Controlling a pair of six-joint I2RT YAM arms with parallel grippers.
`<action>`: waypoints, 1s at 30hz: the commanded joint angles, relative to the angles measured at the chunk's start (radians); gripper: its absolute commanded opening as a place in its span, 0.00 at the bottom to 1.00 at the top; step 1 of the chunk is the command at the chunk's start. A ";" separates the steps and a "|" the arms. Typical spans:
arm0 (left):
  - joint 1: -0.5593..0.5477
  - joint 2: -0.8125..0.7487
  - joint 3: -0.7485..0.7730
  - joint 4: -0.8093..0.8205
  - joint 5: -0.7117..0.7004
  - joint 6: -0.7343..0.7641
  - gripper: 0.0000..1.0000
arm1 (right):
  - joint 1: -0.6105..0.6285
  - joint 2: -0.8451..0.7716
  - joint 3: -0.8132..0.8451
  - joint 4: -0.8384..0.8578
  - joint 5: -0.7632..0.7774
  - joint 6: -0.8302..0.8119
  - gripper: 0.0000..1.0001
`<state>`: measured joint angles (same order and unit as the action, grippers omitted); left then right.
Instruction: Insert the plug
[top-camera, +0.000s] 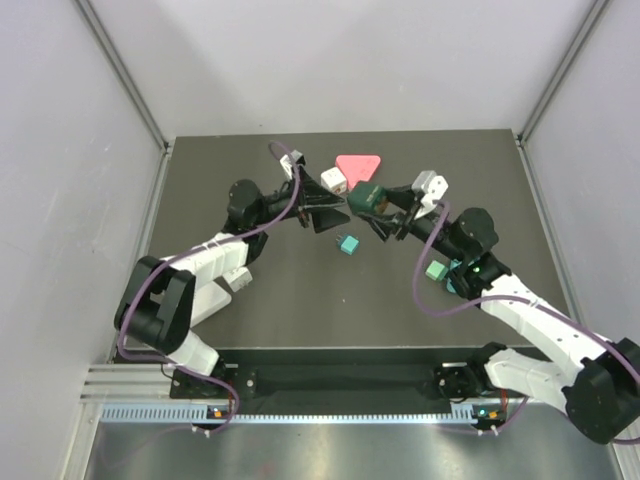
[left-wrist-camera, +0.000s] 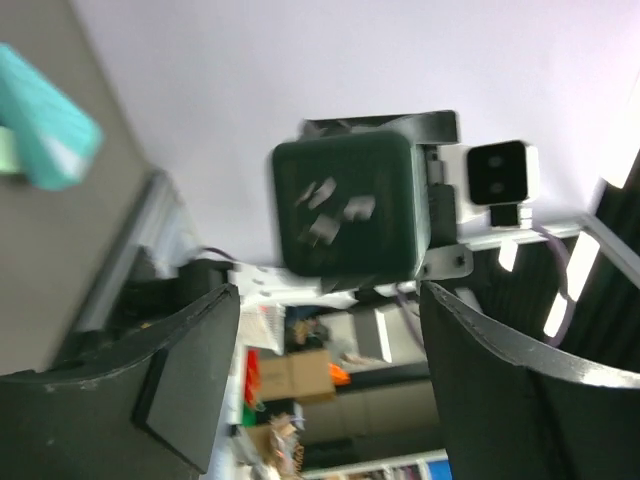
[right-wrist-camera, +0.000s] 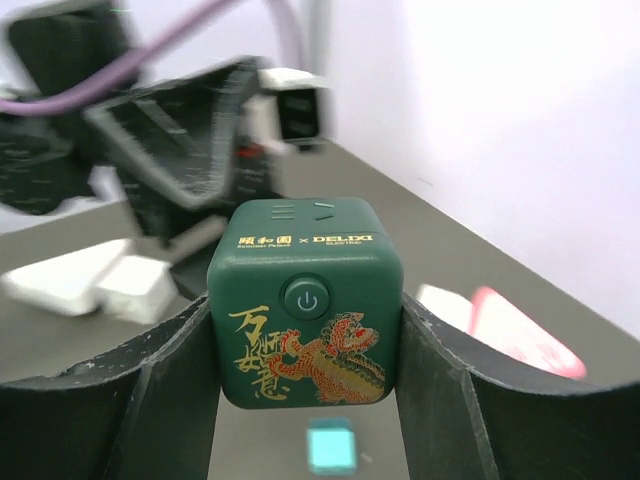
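The power cube (top-camera: 366, 196) sits between the fingers of the right gripper (right-wrist-camera: 305, 330), above the table (top-camera: 300, 310), with the left gripper (top-camera: 338, 210) just to its left. Behind the cube lies a triangular piece (top-camera: 358, 165), and behind-left of it a block (top-camera: 333, 181). In front of the cube, slightly left, lies a small cube (top-camera: 348, 243), and to the front-right, beside the right arm, a second small block (top-camera: 436, 270).

Dark table (top-camera: 300, 300) bears a pink triangle (top-camera: 358, 165), white cube (top-camera: 333, 181) and teal cube (top-camera: 347, 243)

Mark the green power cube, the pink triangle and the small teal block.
green power cube (right-wrist-camera: 305, 330), right wrist view, its dragon-printed front face.
pink triangle (top-camera: 358, 165), top view, middle of its flat top.
small teal block (top-camera: 348, 243), top view, its upper face.
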<state>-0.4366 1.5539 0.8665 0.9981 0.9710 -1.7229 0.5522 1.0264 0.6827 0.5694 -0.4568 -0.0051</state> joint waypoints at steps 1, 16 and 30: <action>0.100 0.050 0.049 -0.246 0.026 0.291 0.78 | -0.091 0.024 0.022 -0.016 0.234 0.052 0.00; 0.197 0.756 1.202 -1.269 -0.539 1.025 0.37 | -0.267 0.325 0.097 -0.118 0.202 0.301 0.00; 0.159 1.222 1.551 -0.888 -0.779 0.836 0.27 | -0.193 0.279 0.029 -0.169 0.236 0.340 0.00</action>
<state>-0.2501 2.7258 2.3188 0.0257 0.2108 -0.8452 0.3576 1.3621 0.6720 0.3923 -0.2420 0.3347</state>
